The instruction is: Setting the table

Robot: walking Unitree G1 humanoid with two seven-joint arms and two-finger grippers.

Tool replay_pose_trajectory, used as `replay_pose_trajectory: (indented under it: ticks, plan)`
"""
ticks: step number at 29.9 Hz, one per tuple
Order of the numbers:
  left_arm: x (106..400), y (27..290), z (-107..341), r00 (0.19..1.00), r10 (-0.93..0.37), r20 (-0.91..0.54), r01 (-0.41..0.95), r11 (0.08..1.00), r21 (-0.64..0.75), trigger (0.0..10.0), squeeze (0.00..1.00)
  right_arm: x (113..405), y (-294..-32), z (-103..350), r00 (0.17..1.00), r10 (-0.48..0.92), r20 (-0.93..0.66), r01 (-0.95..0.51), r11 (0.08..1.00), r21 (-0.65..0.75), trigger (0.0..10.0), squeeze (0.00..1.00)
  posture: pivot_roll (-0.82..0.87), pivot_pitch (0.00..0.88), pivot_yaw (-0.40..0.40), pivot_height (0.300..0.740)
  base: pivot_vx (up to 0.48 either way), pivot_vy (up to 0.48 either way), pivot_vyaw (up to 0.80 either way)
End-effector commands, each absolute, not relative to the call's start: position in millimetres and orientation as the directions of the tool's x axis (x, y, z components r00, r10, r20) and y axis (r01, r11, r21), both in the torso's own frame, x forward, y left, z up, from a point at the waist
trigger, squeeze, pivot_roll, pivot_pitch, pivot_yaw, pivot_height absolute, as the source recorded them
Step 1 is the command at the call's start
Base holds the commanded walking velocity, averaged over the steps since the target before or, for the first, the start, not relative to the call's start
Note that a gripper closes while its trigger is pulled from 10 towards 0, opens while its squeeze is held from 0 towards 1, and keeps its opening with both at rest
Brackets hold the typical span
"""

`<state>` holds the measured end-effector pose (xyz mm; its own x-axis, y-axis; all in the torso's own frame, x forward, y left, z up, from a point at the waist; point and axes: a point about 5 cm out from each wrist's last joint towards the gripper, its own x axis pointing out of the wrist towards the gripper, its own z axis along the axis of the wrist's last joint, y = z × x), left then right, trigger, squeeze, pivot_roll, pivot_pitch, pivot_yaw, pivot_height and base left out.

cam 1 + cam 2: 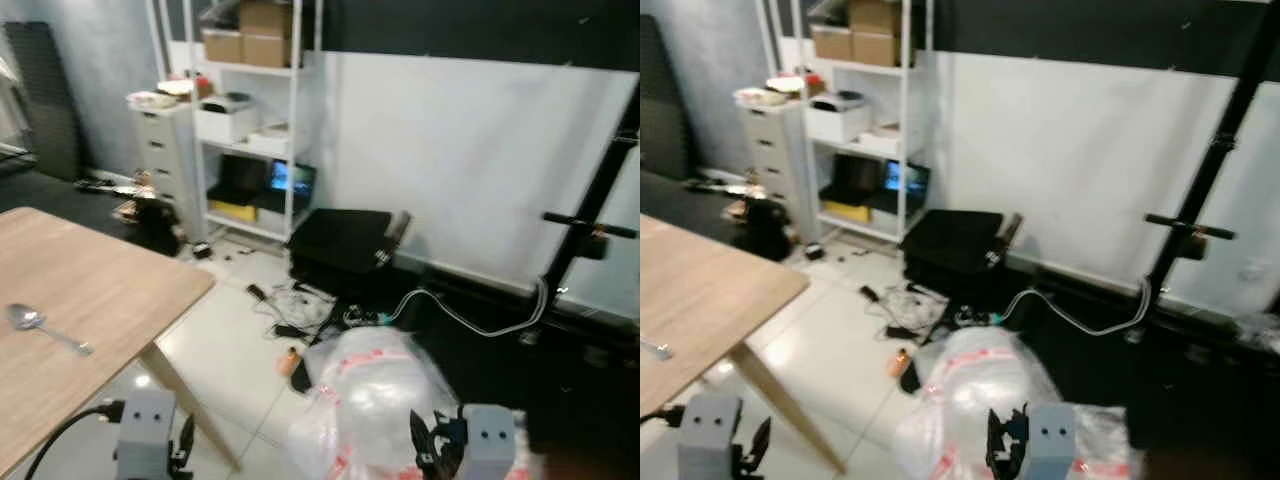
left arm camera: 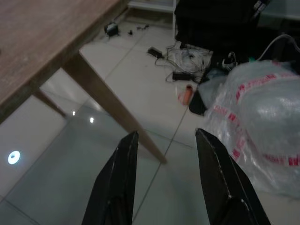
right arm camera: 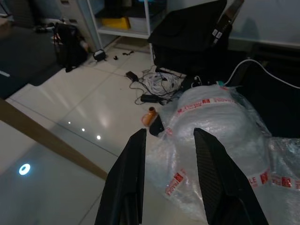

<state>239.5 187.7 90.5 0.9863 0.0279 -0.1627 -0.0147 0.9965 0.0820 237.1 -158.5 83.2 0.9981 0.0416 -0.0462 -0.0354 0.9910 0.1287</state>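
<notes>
A: Robot paused beside the wooden table (image 1: pixel 90 290), mid table-setting. One spoon (image 1: pixel 40 325) lies on it, near the left edge as the head cam sees it, well back from the near corner. No other cutlery or plates visible.

B: Grippers?

A: Both hang low, off the table. Left gripper (image 2: pixel 165 140) is over bare floor tiles beside the table leg (image 2: pixel 112 108), jaws apart, nothing between them. Right gripper (image 3: pixel 168 136) is over the bubble-wrap bundle (image 3: pixel 220 136), jaws also apart, empty.

B: Risks from here?

A: Mostly the floor, IMO. A tangle of cables (image 1: pixel 300 305), a small orange bottle (image 3: pixel 149 116) and that red-taped bundle sit right ahead; a step fwd could snag a foot or drag a cord. Black suitcase (image 1: pixel 345 240) and shelving unit (image 1: pixel 250 110) narrow the way further. Also, a left arm raised carelessly could clip the table edge and send the spoon sliding.
</notes>
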Motion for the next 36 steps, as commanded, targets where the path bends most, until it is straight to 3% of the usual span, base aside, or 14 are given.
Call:
replay_pose_trajectory:
  ticks: [1,14,22,36]
  plan:
    - [240,188,92,0.986,0.030,-0.164,-0.016,0.996,0.086,10.0,0.00,236,-160,82,0.998,0.035,-0.054,-0.027,0.991,0.129,10.0,0.00,0.02,0.011,0.033,0.740,0.000,0.000,0.78]
    - [256,198,126,0.997,0.072,-0.017,-0.068,0.981,0.184,10.0,0.00,257,-156,114,0.997,0.040,0.067,-0.050,0.989,0.141,10.0,0.00,0.03,0.005,0.035,0.740,0.000,0.000,0.78]
    - [265,222,162,0.976,0.176,0.126,-0.202,0.949,0.244,10.0,0.00,278,-149,151,0.979,0.063,0.194,-0.098,0.980,0.172,10.0,0.00,0.05,0.000,0.036,0.740,0.000,0.000,0.78]
    - [267,239,180,0.946,0.265,0.189,-0.305,0.924,0.230,10.0,0.00,285,-144,157,0.976,0.085,0.199,-0.126,0.971,0.201,10.0,0.00,0.07,0.001,0.024,0.740,0.000,0.000,0.78]
